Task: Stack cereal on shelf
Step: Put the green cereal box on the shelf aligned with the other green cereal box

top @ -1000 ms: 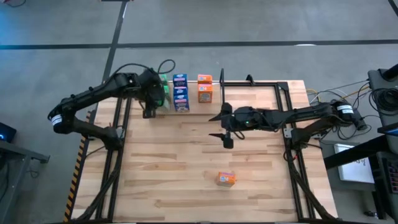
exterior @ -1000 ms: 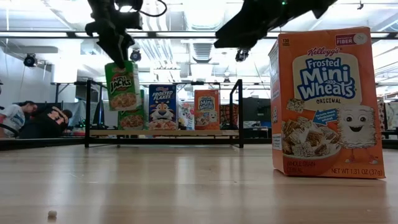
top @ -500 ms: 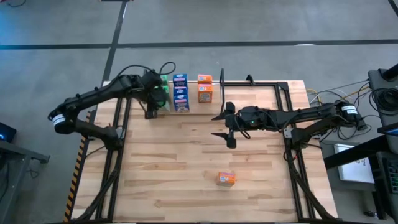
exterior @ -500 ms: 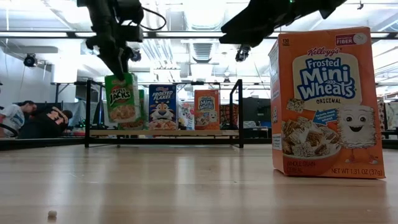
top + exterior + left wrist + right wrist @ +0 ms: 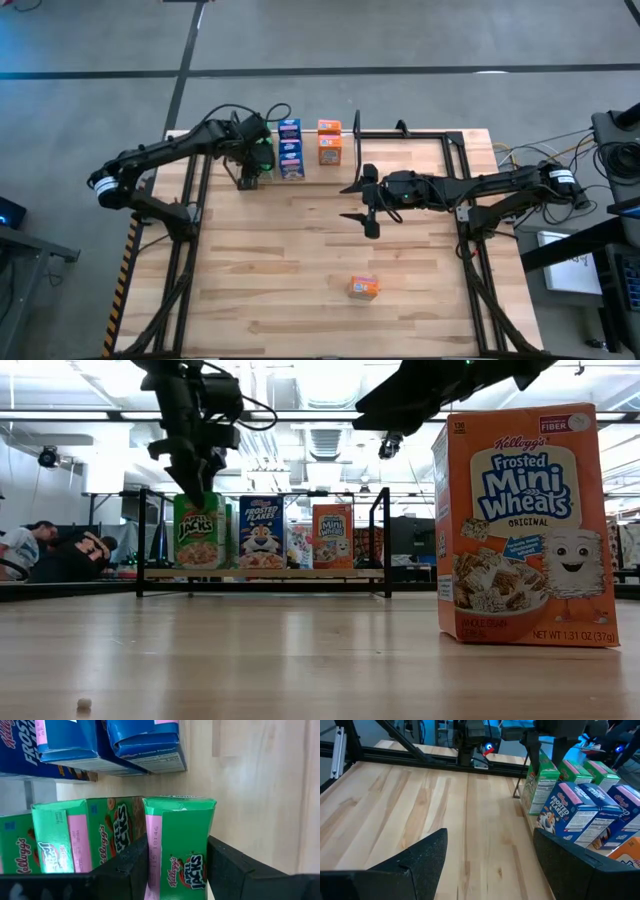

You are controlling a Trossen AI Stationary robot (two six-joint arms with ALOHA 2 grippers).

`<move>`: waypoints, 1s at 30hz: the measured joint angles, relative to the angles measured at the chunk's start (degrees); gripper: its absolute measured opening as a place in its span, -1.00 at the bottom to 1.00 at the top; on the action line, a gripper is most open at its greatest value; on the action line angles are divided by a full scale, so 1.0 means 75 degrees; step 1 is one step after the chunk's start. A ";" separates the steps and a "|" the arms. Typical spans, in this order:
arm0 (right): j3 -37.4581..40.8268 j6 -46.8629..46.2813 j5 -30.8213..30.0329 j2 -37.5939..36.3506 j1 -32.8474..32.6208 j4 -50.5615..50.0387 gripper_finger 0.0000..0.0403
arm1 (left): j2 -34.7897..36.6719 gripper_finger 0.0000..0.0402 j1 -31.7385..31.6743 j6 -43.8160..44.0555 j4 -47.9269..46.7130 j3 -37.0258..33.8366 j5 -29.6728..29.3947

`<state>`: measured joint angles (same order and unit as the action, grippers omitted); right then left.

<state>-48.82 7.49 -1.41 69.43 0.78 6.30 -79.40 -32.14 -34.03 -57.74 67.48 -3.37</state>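
Cereal boxes stand in rows on the shelf (image 5: 262,573) at the far edge of your table (image 5: 300,250). Its light wood strip sits between black wire uprights. Note the order from the left: green boxes, blue boxes (image 5: 290,150), then orange boxes (image 5: 329,143).

Your left gripper (image 5: 252,158) is clamped on a green box (image 5: 181,847), its fingers pressed against the box's two broad faces. In the low view that box (image 5: 197,532) stands upright at the left end of the shelf, level with the blue one (image 5: 261,533) beside it. Whether its base rests on the wood or sits a hair above it cannot be told. In the left wrist view more green boxes (image 5: 82,835) stand directly behind it.

Your right gripper (image 5: 362,204) hangs above the middle of the table, fingers spread wide with nothing between them, well apart from the shelf.

One orange box (image 5: 363,288) stands alone, upright on the near half of the table, to the right of centre.
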 joint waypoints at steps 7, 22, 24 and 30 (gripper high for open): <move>0.0000 0.0000 0.0002 0.0000 0.0000 -0.0002 0.41 | 0.0203 -0.15 -0.0006 -0.0148 0.0176 -0.0003 -0.0327; 0.0000 -0.0052 -0.0001 0.0000 0.0000 -0.0002 0.41 | 0.0221 0.03 -0.0003 -0.0109 -0.0133 0.0180 -0.0709; 0.0000 -0.0052 -0.0001 0.0000 -0.0002 -0.0002 0.41 | 0.0224 0.03 -0.0003 -0.0102 -0.0345 0.0432 -0.0723; 0.0000 -0.0020 -0.0003 0.0000 0.0000 -0.0002 0.41 | 0.0257 0.03 0.0040 0.0304 -0.1219 0.1330 -0.0687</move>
<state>-48.82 7.33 -1.43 69.43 0.77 6.28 -77.47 -31.84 -31.75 -66.88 77.45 -8.52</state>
